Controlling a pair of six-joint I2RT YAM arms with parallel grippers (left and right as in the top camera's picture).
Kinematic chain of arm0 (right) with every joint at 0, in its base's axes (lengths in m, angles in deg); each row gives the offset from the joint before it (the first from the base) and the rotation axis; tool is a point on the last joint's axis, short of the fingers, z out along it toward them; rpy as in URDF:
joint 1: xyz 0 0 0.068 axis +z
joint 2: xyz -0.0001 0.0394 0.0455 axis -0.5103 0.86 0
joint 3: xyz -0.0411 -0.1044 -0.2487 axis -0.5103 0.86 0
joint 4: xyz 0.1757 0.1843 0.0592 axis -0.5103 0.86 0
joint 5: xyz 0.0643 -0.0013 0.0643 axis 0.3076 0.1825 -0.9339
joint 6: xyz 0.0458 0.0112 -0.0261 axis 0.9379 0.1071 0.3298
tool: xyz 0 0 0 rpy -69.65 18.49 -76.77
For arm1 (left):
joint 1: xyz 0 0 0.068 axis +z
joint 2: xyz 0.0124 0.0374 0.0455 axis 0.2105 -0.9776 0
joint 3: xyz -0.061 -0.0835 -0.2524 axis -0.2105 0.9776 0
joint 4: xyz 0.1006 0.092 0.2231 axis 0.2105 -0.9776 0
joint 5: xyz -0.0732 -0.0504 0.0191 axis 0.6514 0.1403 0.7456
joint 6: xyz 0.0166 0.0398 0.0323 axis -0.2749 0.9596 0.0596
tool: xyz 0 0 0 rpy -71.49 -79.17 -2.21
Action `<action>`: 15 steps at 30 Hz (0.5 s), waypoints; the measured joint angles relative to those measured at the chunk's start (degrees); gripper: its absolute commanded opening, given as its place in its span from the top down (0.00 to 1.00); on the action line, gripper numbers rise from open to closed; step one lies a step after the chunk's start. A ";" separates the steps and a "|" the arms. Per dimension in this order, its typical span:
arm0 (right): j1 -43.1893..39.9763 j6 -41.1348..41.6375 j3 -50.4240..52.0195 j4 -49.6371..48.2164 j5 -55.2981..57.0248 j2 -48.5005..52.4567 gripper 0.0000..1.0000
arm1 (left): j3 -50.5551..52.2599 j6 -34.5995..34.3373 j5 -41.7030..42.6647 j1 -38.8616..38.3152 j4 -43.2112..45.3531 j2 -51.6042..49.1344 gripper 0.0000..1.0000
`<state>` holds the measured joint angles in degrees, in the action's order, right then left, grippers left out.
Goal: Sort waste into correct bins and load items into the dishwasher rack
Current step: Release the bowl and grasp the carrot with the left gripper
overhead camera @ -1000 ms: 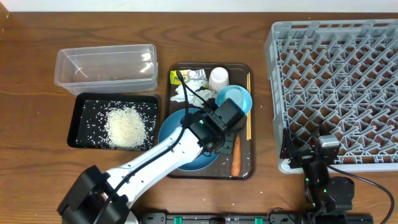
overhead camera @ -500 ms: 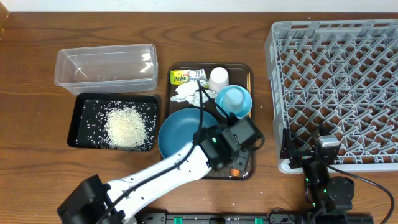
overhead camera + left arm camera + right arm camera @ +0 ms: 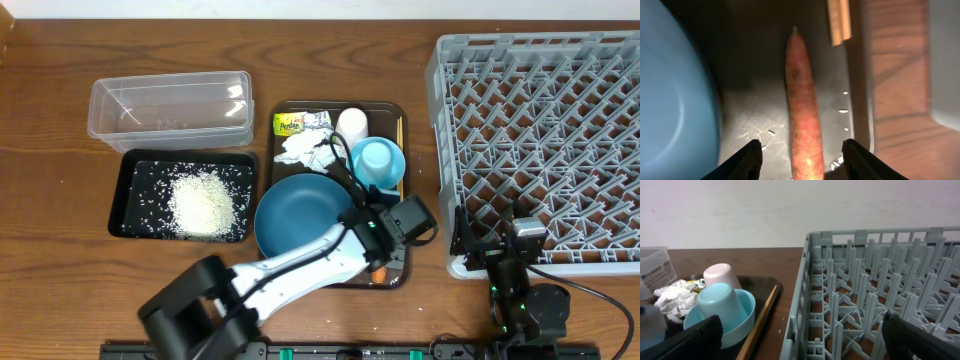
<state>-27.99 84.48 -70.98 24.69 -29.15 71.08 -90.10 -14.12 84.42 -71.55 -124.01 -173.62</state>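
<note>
My left gripper (image 3: 405,228) hangs open over the front right corner of the brown serving tray. In the left wrist view its fingers (image 3: 807,162) straddle the orange carrot stick (image 3: 802,105) without touching it. The large dark-blue bowl (image 3: 295,205) lies just left of it. The pale-blue cup (image 3: 375,158) stands upside down in the small light-blue bowl (image 3: 392,176). The white cup (image 3: 351,122), tissue (image 3: 298,148), wrapper (image 3: 291,124) and chopsticks (image 3: 401,150) lie on the tray. Rice (image 3: 203,203) lies heaped in the middle of the black tray (image 3: 135,200). My right gripper (image 3: 805,340) is open and empty at the grey rack's (image 3: 540,130) front left corner.
The clear tub (image 3: 170,105) stands empty behind the black tray. The brown serving tray (image 3: 395,110) has a raised rim and a few rice grains (image 3: 842,111) on its floor. A strip of bare table separates the tray from the rack.
My left gripper has moved right and toward the front, from over the dark-blue bowl to above the carrot stick. The bowl now shows mostly. The right arm has not moved.
</note>
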 measured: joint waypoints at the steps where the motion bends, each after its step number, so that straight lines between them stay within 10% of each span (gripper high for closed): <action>1: 0.00 0.00 0.00 0.00 0.00 0.00 0.01 | 0.00 -0.28 0.00 -0.02 0.20 -0.70 0.46; 15: 0.00 0.00 0.00 0.00 0.00 0.00 0.01 | -0.07 -4.81 0.00 -0.79 2.14 -5.44 0.46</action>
<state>-27.99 84.48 -70.98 24.69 -29.15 71.08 -90.16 -18.93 84.42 -72.34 -121.86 -179.07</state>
